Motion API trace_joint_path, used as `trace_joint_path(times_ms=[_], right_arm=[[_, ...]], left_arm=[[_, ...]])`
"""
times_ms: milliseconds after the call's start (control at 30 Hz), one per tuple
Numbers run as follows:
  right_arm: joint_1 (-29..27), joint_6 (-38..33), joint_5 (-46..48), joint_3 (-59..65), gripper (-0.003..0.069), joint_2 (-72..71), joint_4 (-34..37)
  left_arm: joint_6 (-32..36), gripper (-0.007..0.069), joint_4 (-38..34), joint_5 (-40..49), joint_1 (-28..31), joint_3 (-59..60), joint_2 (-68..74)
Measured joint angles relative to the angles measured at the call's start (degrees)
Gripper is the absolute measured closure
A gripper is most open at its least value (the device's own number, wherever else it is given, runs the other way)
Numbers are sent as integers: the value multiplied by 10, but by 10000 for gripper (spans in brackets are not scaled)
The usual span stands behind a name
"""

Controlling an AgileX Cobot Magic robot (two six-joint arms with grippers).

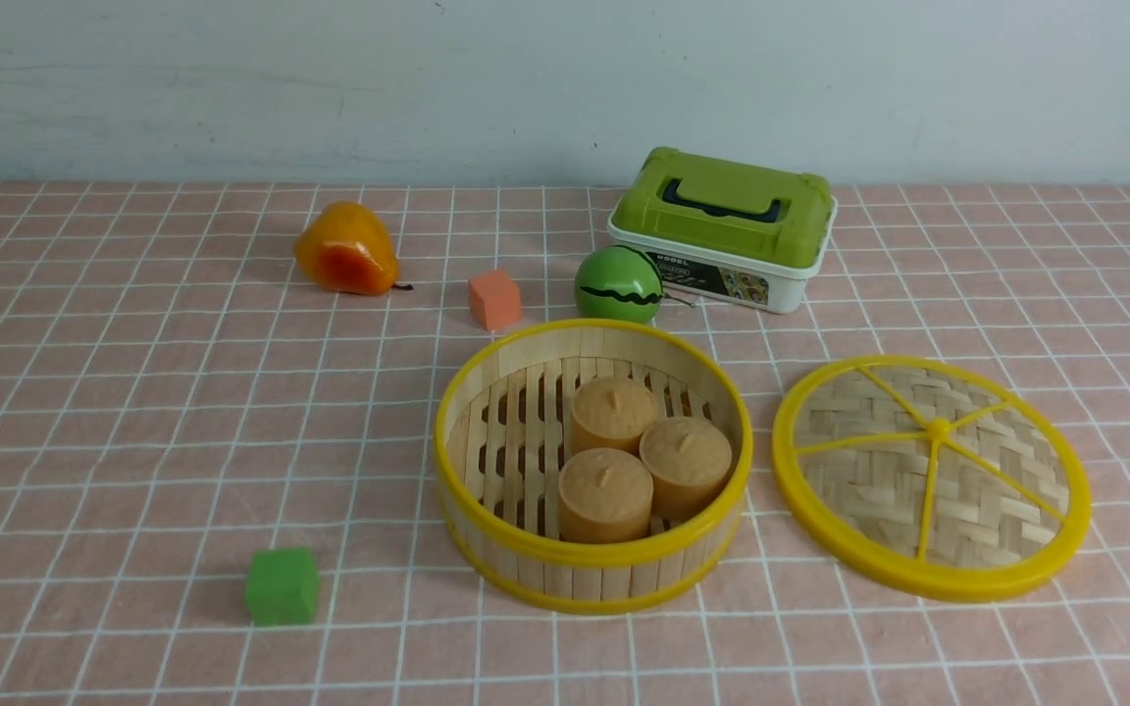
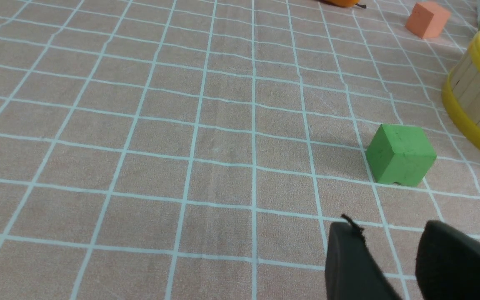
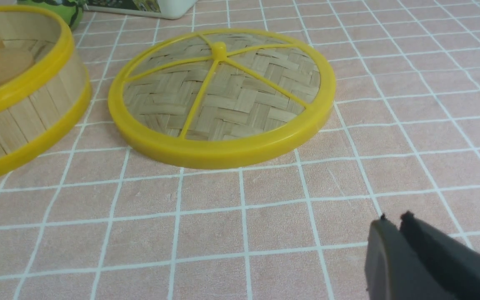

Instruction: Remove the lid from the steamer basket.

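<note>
Lid [image 1: 930,478] off, flat on bench [image 1: 133,441], just right of steamer basket [image 1: 592,466].
Basket open, holding three tan cylinders [image 1: 645,459]. Right tool [image 3: 394,221] closed on nothing, near side of lid; left tool [image 2: 390,233] parted, empty, beside green cube [image 2: 401,155].

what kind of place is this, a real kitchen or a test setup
Likely a robot test tabletop, not a kitchen: a checked pink cloth against a bare wall, with toy fruit, foam cubes and a small steamer basket.

Pink checked cloth [image 1: 133,441] under a pale wall [image 1: 330,78].
White grid lines; wall looks faintly blue-green, scuffed, evenly lit.
</note>
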Motion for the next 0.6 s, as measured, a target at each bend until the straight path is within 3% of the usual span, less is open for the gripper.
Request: trace_joint_path(times_ms=[600], right_arm=[[0,0,0,0,617,0,0]], left_arm=[[0,385,0,0,0,0,0]])
